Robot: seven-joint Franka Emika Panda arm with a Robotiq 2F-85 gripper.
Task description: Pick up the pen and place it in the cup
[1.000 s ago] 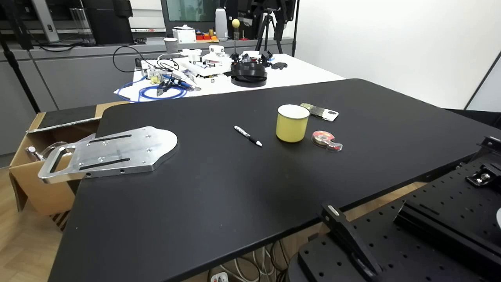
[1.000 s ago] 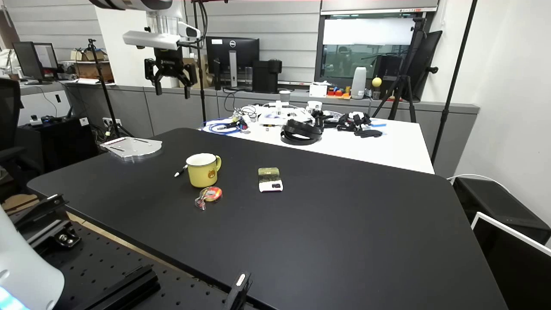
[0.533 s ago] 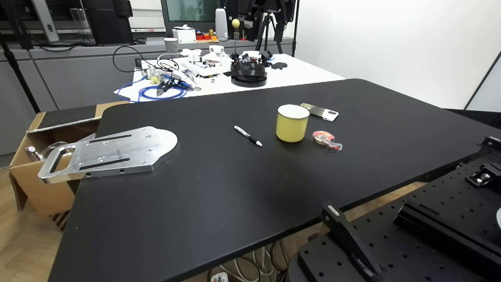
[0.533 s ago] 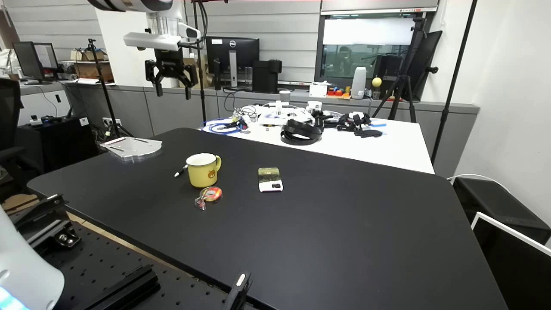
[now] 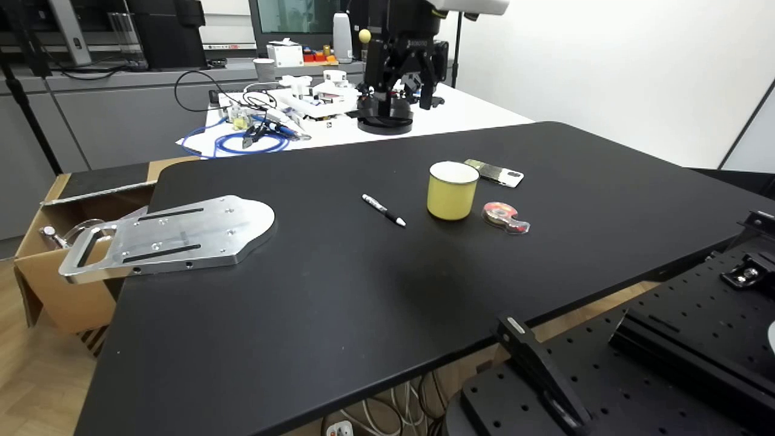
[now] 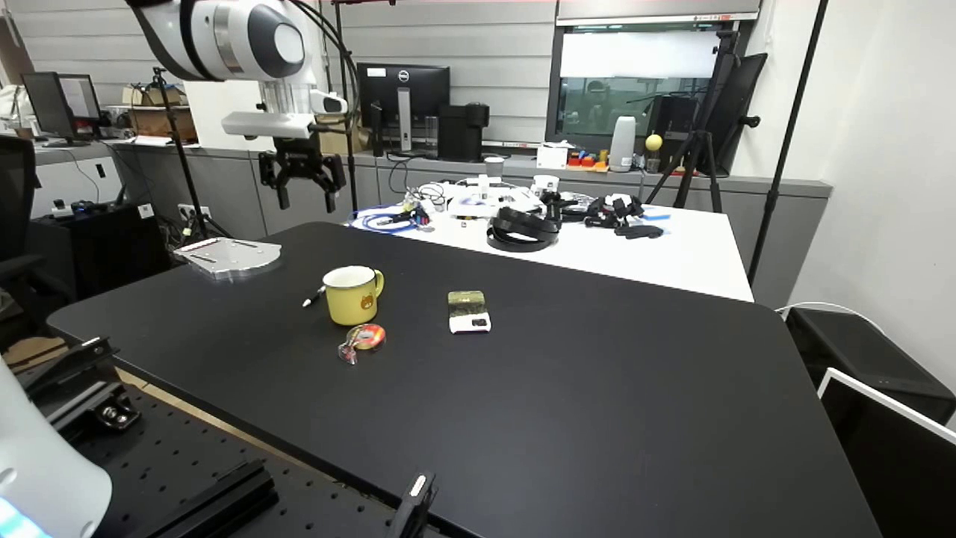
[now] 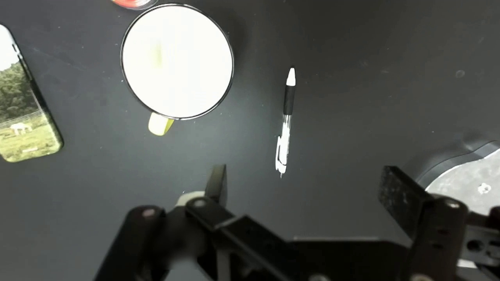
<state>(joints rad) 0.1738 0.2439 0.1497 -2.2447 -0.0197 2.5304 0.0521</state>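
Note:
The pen (image 5: 384, 211) lies flat on the black table; it is black and white. In an exterior view (image 6: 314, 297) it is partly hidden behind the cup. In the wrist view the pen (image 7: 288, 99) lies lengthwise, its clip end just beyond the span between my fingers. The yellow cup (image 5: 451, 194) stands upright beside the pen, its white inside (image 7: 177, 62) facing the wrist camera; its handle shows in an exterior view (image 6: 352, 300). My gripper (image 7: 304, 169) is open and empty, well above the table in both exterior views (image 5: 405, 108) (image 6: 307, 205).
A red tape dispenser (image 5: 505, 218) lies close beside the cup. A phone (image 5: 495, 173) lies behind the cup, at left in the wrist view (image 7: 27, 105). A silver metal plate (image 5: 181, 233) lies at the table's edge, past my right finger in the wrist view (image 7: 476, 183).
The arm and gripper have come down, with the gripper now lower in both exterior views. The gripper stays open. Pen and cup have not moved.

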